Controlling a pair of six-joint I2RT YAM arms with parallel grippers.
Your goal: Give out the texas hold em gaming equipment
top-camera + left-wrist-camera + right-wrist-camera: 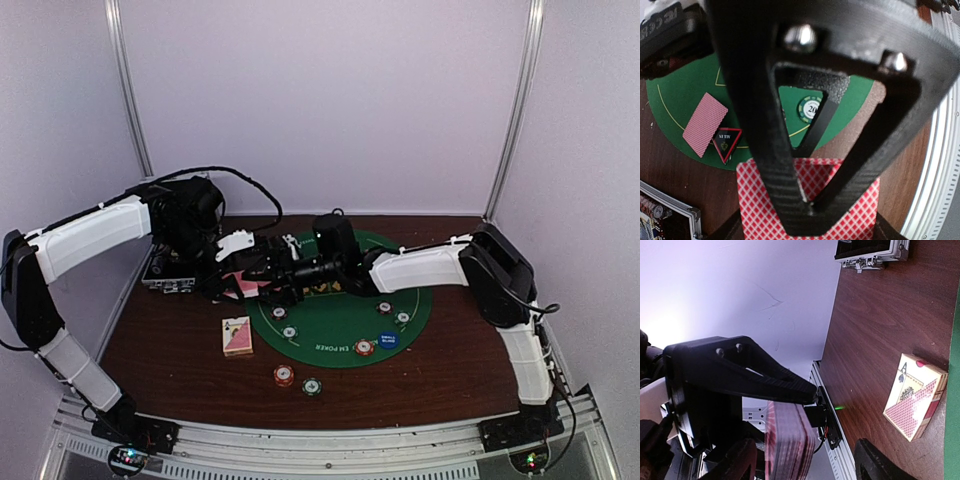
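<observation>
My left gripper (236,268) (808,225) is shut across the width of a deck of pink-backed cards (760,200), held above the table's left side. My right gripper (287,268) (807,462) is open and straddles the deck's thickness (790,445). One of its fingers (765,150) lies against the top card. On the green mat (685,95) lie one pink-backed card (705,124), a red triangle (727,142) and a green chip (810,109). The top view shows a blue disc (388,340), a red chip (364,348) and other chips on the mat (330,335).
A card box (237,336) (915,395) lies on the wood left of the mat. A red-white chip (284,376) and a green chip (312,386) lie in front of the mat. The black silver-edged case (168,275) (872,252) sits at the back left.
</observation>
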